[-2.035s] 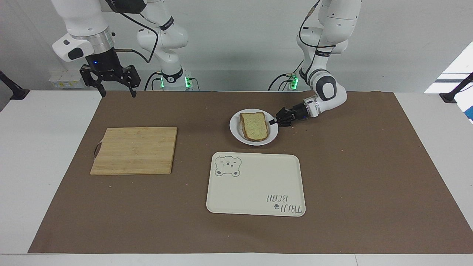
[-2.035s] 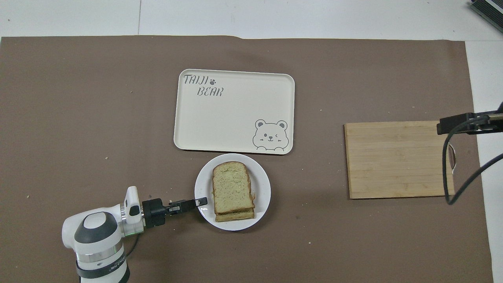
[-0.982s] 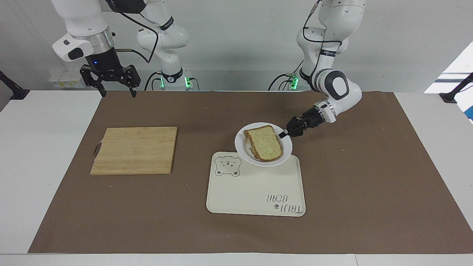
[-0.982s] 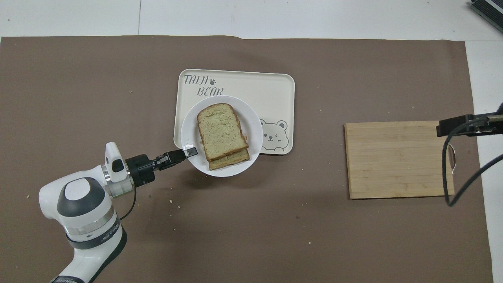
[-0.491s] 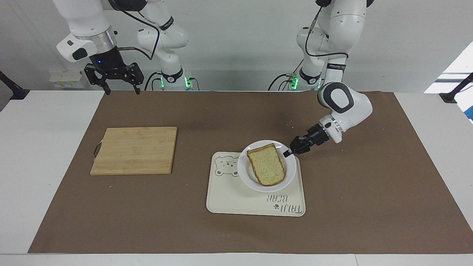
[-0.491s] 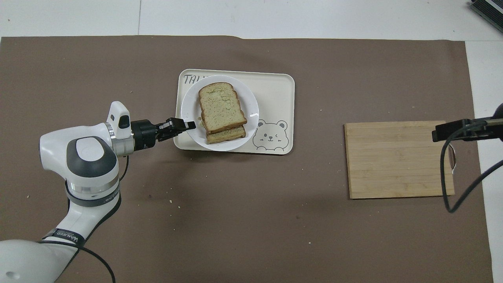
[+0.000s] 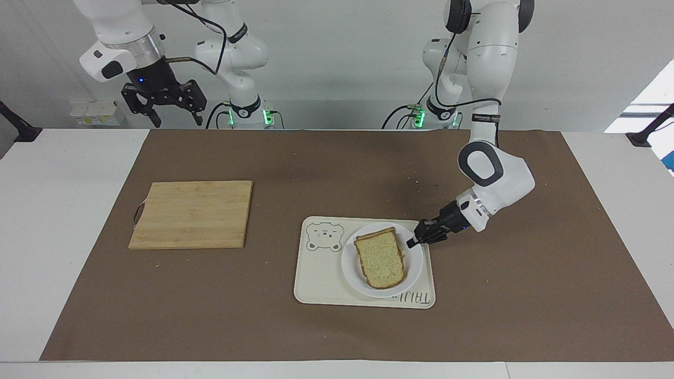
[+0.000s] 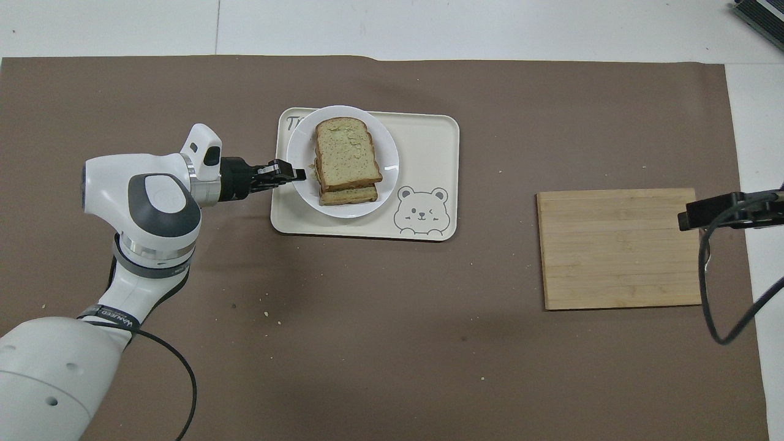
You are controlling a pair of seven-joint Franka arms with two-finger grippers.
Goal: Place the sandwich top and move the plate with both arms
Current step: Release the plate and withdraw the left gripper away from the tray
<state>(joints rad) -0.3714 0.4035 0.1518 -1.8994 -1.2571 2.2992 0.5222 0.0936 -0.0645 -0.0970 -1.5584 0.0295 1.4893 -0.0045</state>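
The white plate (image 7: 415,263) (image 8: 389,165) is at the cream tray's end toward the left arm, covering most of the tray's lettering; it rests on the tray. On the plate lies a stacked sandwich, the sandwich top (image 7: 380,258) (image 8: 344,150) a pale speckled slice with brown crust over a lower slice. My left gripper (image 7: 412,242) (image 8: 297,175) is shut on the plate's rim on the side toward the left arm's end. My right gripper (image 7: 178,123) hangs open and empty, high over the cutting board.
The cream tray (image 7: 321,279) (image 8: 429,147) with a bear drawing lies mid-table on the brown mat. A wooden cutting board (image 7: 192,213) (image 8: 618,248) lies toward the right arm's end. Crumbs dot the mat.
The left gripper has carried the plate with the sandwich away from the robots, from the mat onto the tray area. The right gripper has risen slightly.
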